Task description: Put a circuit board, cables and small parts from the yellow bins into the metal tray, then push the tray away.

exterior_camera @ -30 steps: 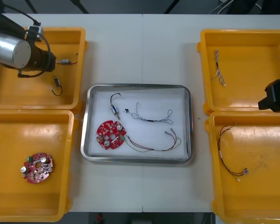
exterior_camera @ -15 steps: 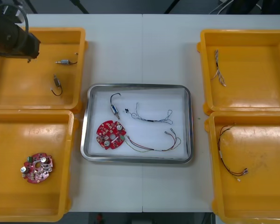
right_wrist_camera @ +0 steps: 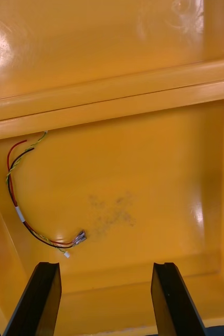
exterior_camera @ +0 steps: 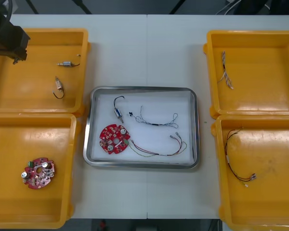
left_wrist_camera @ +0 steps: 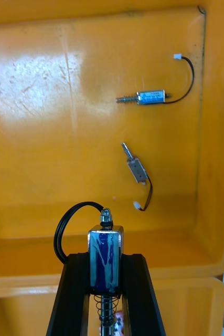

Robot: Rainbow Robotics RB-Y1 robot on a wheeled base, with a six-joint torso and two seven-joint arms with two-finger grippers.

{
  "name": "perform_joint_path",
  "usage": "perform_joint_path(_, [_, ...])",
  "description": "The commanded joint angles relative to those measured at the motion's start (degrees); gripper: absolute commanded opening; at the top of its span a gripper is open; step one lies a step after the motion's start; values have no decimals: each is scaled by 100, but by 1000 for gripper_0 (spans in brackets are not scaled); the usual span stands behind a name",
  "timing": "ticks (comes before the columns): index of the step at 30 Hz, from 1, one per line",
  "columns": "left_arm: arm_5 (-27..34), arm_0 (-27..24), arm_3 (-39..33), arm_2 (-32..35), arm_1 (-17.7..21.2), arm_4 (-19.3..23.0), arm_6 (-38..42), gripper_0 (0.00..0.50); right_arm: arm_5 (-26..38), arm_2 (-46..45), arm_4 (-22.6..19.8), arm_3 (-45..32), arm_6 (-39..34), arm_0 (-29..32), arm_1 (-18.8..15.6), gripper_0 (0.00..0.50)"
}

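Note:
My left gripper is shut on a small metal part, a shiny box shape with a spring and a black lead. It hangs over the far left yellow bin, where my left arm reaches in at the bin's outer corner. Two more small metal parts lie on the bin floor beyond the fingers. The metal tray holds a red circuit board, a small metal part, a pale twisted cable and a red and yellow cable. My right gripper stands open above the near right bin.
A second red circuit board lies in the near left bin. A twisted cable rests in the far right bin. A red and yellow cable lies in the near right bin. Bare table runs beyond and before the tray.
My left arm has drawn back toward the far left corner of its bin. My right arm has pulled out past the right edge of the front view.

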Motion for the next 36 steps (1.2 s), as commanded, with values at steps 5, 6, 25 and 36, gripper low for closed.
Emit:
perform_joint_path(5, [597,-548,-462,132,299,380,2039,0,8,-164,46,-110,-57,91,-221,500])
perform_joint_path(6, [637,-575,-533,123,299,415,2215,0,8,-164,46,-119,-48,91,-213,500])
perform_joint_path(25, [637,-786,-1438,-958,-694,-543,5309,0,-9,-164,46,-119,58,82,-221,500])
perform_joint_path(36, [637,-768,-1455,-1591,-1933,-1571,6478,0,-9,-164,46,-119,58,82,-221,500])
